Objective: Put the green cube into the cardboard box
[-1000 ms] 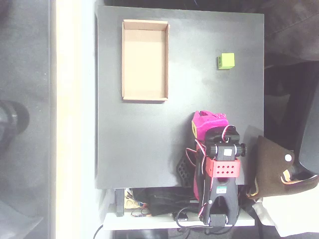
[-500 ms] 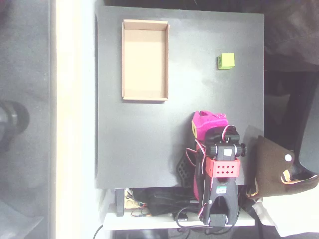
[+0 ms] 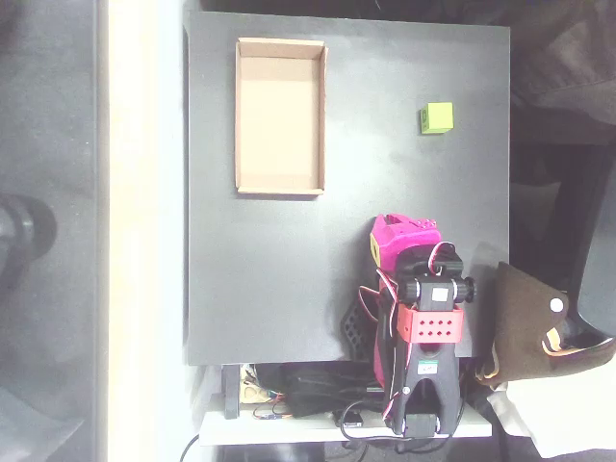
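Observation:
In the overhead view the green cube (image 3: 436,117) sits on the black table near its top right corner, with nothing touching it. The cardboard box (image 3: 280,116) lies at the top left of the table, long side running up and down, and its floor is bare. My pink and black arm is folded up at the table's bottom right. Its gripper (image 3: 404,234) points toward the top of the picture, well below the cube and to the right of the box. From above, the jaws are not distinguishable, so their state is unclear.
The black table (image 3: 269,279) ends at the left against a pale strip. A brown bag (image 3: 534,322) lies off the table's right edge beside my arm's base. Cables (image 3: 308,399) crowd the bottom edge.

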Action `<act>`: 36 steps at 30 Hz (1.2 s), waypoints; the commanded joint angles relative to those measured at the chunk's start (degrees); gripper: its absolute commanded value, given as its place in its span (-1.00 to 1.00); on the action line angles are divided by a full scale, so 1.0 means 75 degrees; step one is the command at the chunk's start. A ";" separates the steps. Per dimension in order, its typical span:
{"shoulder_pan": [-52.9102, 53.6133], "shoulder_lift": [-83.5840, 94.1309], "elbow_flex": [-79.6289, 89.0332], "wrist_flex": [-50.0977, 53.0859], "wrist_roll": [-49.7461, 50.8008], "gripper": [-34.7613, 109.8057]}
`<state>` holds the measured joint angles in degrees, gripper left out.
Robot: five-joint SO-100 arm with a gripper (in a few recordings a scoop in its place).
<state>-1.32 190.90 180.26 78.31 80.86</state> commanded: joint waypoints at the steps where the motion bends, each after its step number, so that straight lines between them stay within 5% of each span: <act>1: -0.0012 0.0035 -0.0012 0.0363 0.0035 -0.48; 12: -0.0059 -0.1348 -0.1934 0.0398 0.0047 -0.48; 36: 0.0012 -0.7676 -1.0898 0.0316 0.0059 -0.48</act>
<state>-1.23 137.64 106.35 80.68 80.60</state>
